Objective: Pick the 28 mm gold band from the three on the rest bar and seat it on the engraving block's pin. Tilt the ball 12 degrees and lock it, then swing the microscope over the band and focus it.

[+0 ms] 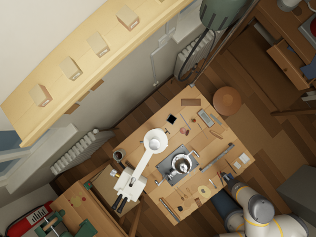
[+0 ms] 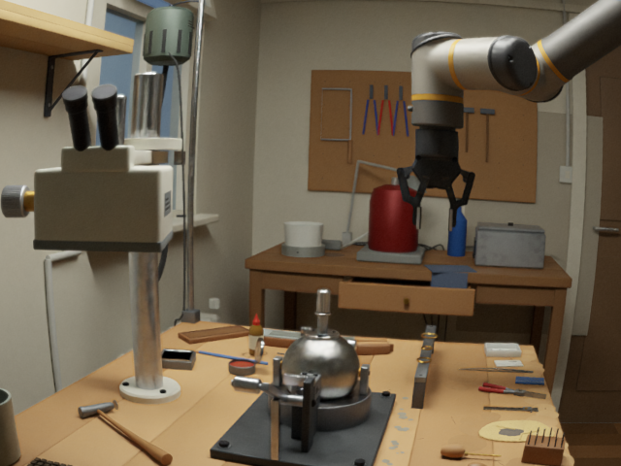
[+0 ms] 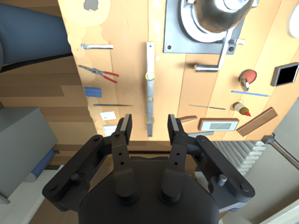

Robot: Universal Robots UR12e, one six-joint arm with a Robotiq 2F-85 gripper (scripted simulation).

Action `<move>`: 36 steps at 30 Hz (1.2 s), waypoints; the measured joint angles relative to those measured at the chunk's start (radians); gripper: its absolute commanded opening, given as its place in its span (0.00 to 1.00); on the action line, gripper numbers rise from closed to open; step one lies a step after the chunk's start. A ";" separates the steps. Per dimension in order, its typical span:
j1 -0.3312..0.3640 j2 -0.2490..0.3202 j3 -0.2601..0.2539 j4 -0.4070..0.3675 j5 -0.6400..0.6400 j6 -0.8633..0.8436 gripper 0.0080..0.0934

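Three gold bands (image 3: 149, 76) (image 3: 150, 99) (image 3: 149, 120) sit spaced along the grey rest bar (image 3: 150, 87), which lies on the bench to the right of the engraving block. The block's steel ball (image 2: 320, 360) sits in a ring on a dark base plate (image 2: 306, 426), its pin (image 2: 322, 306) standing upright and bare on top. High above the far end of the bar hangs my gripper (image 2: 436, 209), open and empty, with the farthest band showing between its fingers in the wrist camera. The white microscope (image 2: 103, 200) stands on its column at the bench's left, its head swung away from the ball.
The wooden bench (image 1: 183, 153) carries loose tools: red-handled pliers (image 3: 101, 74), a hammer (image 2: 123, 426), a red dish (image 2: 242, 365), a glue bottle (image 2: 256, 333), a pin block (image 2: 543, 445). A desk with an open drawer (image 2: 406, 297) stands behind.
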 measured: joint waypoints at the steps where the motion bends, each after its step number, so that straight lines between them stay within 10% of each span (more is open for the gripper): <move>1: 0.000 0.006 0.006 -0.011 0.000 0.000 0.56; 36: 0.000 0.338 0.171 -0.508 0.000 0.000 0.56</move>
